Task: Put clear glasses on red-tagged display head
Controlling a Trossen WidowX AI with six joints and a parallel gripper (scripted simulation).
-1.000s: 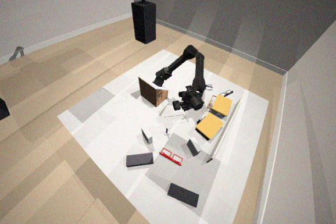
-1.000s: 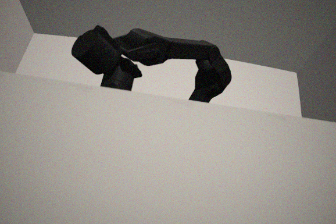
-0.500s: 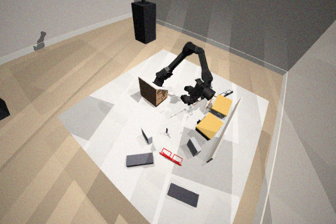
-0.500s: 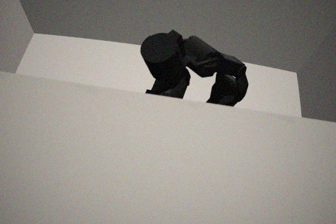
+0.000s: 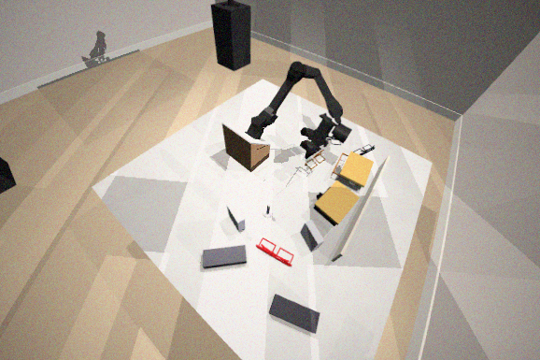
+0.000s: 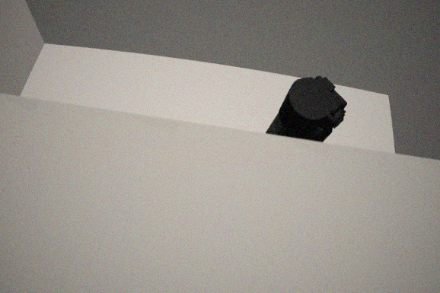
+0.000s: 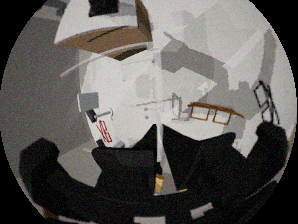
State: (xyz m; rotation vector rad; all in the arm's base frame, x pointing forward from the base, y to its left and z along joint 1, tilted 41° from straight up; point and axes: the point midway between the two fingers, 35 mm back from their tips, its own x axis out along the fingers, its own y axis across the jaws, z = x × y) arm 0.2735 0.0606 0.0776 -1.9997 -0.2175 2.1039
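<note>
My gripper [image 5: 309, 147] [image 7: 157, 127] is shut on the clear glasses [image 5: 297, 172] [image 7: 160, 137]. They show only as thin pale lines. In the wrist view one thin bar runs straight up from between the fingers, with the faint frame above it. The gripper hangs low over the white mat [image 5: 140, 197], right of the brown box [image 5: 245, 147] [image 7: 107, 32]. I cannot make out a display head or a red tag in any view. In the exterior view a pale board hides almost everything; only a dark part of the arm [image 6: 310, 109] shows above it.
Brown glasses [image 5: 315, 160] [image 7: 209, 113] and black glasses [image 5: 365, 149] [image 7: 264, 96] lie near the gripper. Red glasses [image 5: 275, 251] lie toward the front. Two yellow boxes [image 5: 357, 168] [image 5: 336, 202], a tall white board [image 5: 360, 208], small grey blocks [image 5: 235, 219] [image 5: 310, 236] and flat grey slabs [image 5: 224, 255] [image 5: 294, 313] stand around.
</note>
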